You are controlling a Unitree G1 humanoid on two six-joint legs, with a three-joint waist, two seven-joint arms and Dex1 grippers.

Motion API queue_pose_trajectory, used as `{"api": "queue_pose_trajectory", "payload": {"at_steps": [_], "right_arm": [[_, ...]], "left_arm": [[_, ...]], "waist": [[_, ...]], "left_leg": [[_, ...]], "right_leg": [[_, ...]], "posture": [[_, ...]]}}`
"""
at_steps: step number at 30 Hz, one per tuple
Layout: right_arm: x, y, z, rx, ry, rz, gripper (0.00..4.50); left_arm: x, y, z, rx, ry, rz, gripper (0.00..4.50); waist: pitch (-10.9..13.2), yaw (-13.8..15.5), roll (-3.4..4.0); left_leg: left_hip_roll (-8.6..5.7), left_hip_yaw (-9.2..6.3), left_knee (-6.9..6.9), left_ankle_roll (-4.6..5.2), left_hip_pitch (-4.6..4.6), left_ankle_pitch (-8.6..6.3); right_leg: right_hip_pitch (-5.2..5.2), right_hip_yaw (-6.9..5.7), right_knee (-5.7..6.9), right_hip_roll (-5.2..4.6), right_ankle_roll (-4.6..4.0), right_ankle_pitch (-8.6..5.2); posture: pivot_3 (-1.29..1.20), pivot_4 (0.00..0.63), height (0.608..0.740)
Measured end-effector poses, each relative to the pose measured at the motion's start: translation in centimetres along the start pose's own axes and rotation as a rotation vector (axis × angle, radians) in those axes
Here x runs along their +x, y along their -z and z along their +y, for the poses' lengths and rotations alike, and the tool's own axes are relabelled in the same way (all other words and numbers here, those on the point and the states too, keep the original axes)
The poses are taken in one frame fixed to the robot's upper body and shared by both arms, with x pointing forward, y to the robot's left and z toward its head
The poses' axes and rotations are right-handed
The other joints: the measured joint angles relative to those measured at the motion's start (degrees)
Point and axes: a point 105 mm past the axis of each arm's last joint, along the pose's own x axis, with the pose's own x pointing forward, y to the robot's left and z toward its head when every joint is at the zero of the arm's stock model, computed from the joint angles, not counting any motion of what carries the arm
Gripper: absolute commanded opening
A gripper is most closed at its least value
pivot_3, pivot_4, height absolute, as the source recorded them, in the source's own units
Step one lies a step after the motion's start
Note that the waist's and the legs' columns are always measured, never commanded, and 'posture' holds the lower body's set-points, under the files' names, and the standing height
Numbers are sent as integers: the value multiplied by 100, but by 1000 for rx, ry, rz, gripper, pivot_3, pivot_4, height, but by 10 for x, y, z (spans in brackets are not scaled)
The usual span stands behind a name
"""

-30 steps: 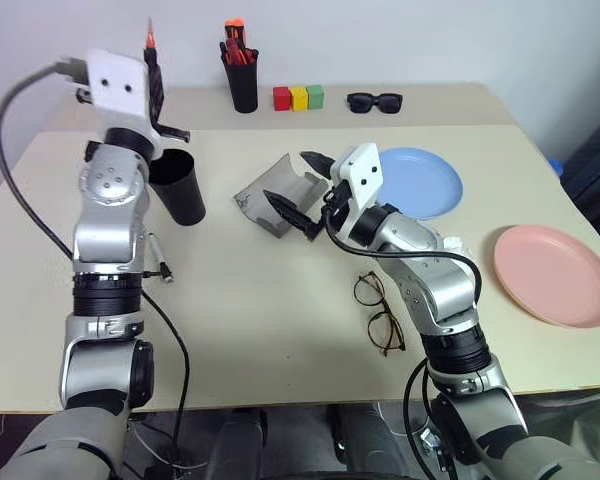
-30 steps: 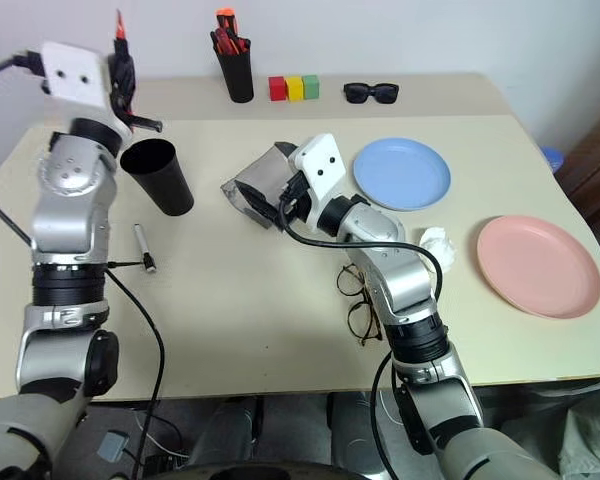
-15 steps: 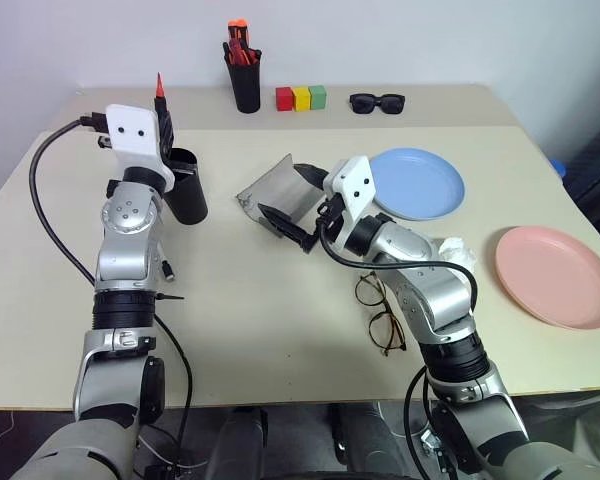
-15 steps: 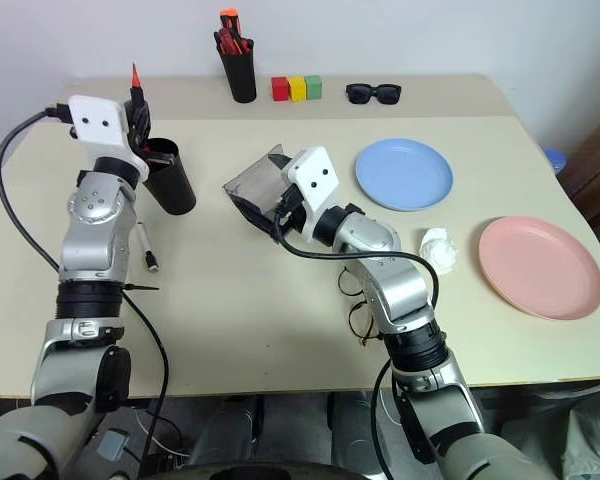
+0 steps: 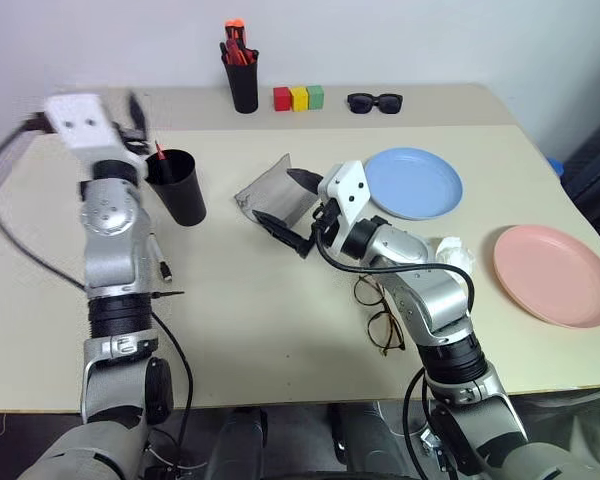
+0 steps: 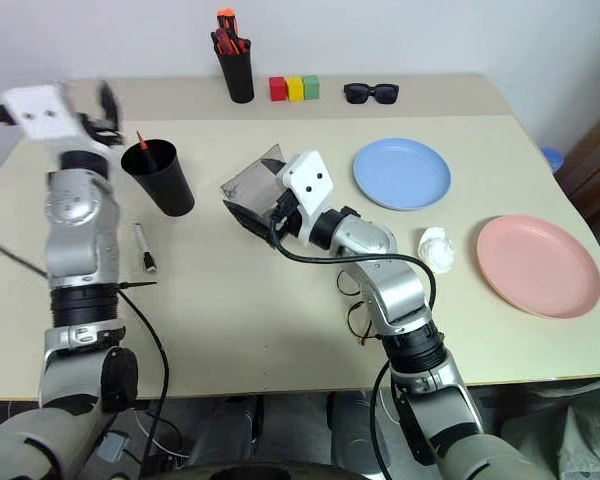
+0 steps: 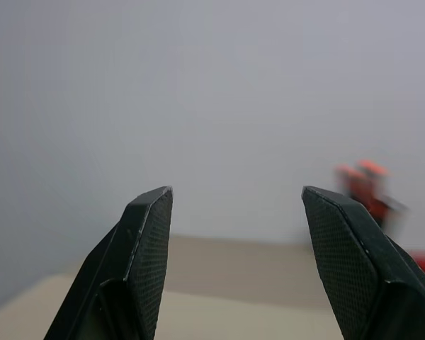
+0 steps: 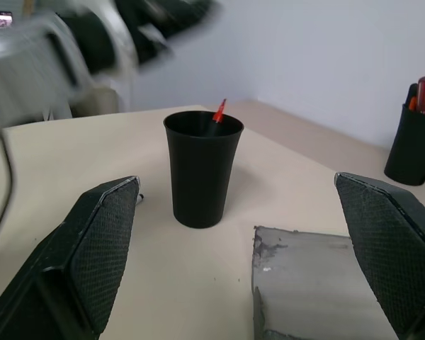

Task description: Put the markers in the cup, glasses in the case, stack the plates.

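The black cup (image 5: 177,186) stands left of centre with the red-tipped black marker (image 5: 159,152) inside it, only the tip showing. My left gripper (image 7: 234,195) is open and empty, raised to the left of the cup's rim. The white marker (image 6: 143,248) lies on the table beside my left arm. The grey case (image 5: 273,189) lies open mid-table, and my right gripper (image 5: 291,204) hangs open over its near side. The wire-rimmed glasses (image 5: 379,310) lie beside my right forearm. The blue plate (image 5: 416,183) and the pink plate (image 5: 554,275) sit apart on the right.
A slim black holder of orange-red pens (image 5: 243,79), three coloured blocks (image 5: 298,97) and black sunglasses (image 5: 374,101) line the back of the table. A crumpled white wad (image 5: 453,253) lies between the plates.
My left gripper opened and let go of the red-tipped marker, which now stands in the cup. That gripper swung away to the left. The right arm has moved only slightly.
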Motion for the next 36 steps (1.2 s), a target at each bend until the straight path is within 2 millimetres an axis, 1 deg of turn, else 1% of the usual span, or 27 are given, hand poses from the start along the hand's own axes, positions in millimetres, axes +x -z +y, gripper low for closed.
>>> {"api": "queue_pose_trajectory", "payload": {"at_steps": [2,3,5,6,7,8,11,14,15,20,21,23,26,27,32,34,35,36], "right_arm": [[-1,0,0,-2,0,1,4500],[-1,0,0,-2,0,3,4500],[-2,1,0,-1,-2,4,4500],[-2,1,1,-1,-4,4,4500],[-2,1,1,-1,-8,4,4500],[-1,1,2,0,-11,2,4500],[0,1,3,1,-24,1,4500],[0,0,4,-1,-32,-1,4500],[1,-1,5,-2,-35,-3,4500],[1,-1,5,-1,-37,-3,4500],[1,0,5,0,-38,-2,4500],[2,2,8,2,-46,3,4500],[1,5,10,9,-49,11,4500],[1,5,10,10,-48,11,4500],[1,5,10,10,-40,11,4500],[1,6,9,11,-38,12,4500],[1,6,10,12,-38,13,4500],[1,6,10,12,-38,13,4500]], "left_arm": [[-10,-1,35,23,-148,39,2947],[-18,5,51,46,-213,87,2947],[-36,25,73,89,-280,216,2947],[-46,37,76,97,-282,284,2947],[-55,48,74,92,-269,352,2947],[-64,59,69,82,-244,420,2947],[-90,91,44,88,-119,632,2947],[-110,113,19,65,-71,830,2947],[-113,116,15,74,-64,874,2947],[-114,123,3,89,-69,1004,2947],[-116,125,2,80,-69,1033,2716],[-118,129,0,64,-80,1074,2050],[-117,128,2,77,-98,1091,622],[-117,128,3,85,-103,1092,58],[-115,129,7,109,-114,1083,18],[-109,128,12,117,-148,1039,18],[-97,121,18,127,-175,953,18],[-80,108,27,155,-203,835,18]], "waist": [[0,-3,0],[0,8,0],[0,22,0],[-1,49,-2],[-3,68,-5],[-3,77,-5],[-3,74,-6],[-3,39,-6],[-3,24,-6],[-3,0,-5],[-3,7,-5],[-3,13,-5],[-3,6,-5],[-3,7,-5],[-3,9,-5],[-3,11,-5],[-2,10,-6],[-1,6,-7]], "left_leg": [[0,0,0,0,1,0],[0,0,2,0,2,0],[0,0,3,0,4,0],[-1,-1,8,0,4,0],[-1,-1,12,0,3,0],[-2,-1,15,0,4,0],[-3,-1,16,0,4,0],[-2,-3,13,0,6,0],[-2,-4,11,0,6,0],[-2,-4,2,0,9,0],[-2,-4,3,-1,8,0],[-2,-4,3,-1,6,0],[-2,-3,2,-1,7,0],[-2,-3,2,-1,7,0],[-2,-3,2,-2,8,0],[-2,-4,2,-2,7,0],[-1,-4,0,-2,4,0],[-1,-3,-1,-4,2,1]], "right_leg": [[1,1,0,-1,0,0],[4,0,2,0,0,0],[9,-1,2,0,0,0],[13,-3,2,0,0,0],[17,-4,-1,0,0,0],[22,-3,-4,-2,1,0],[24,-2,-9,-1,4,3],[21,-3,-5,2,4,3],[19,-3,-5,3,4,3],[13,-2,-4,4,4,2],[14,-2,-4,3,4,2],[14,-2,-8,2,4,2],[14,-2,-8,2,4,2],[14,-2,-8,2,4,2],[14,-2,-8,2,4,2],[14,-2,-8,2,4,2],[8,-2,-8,3,3,3],[2,-2,-7,3,1,4]], "posture": [[0,150,740],[0,150,740],[0,150,740],[0,150,740],[0,150,740],[0,150,740],[0,150,740],[0,150,740],[0,150,740],[0,150,740],[0,150,740],[0,150,740],[0,150,740],[0,150,740],[0,150,740],[0,150,740],[0,150,740],[0,150,740]]}}
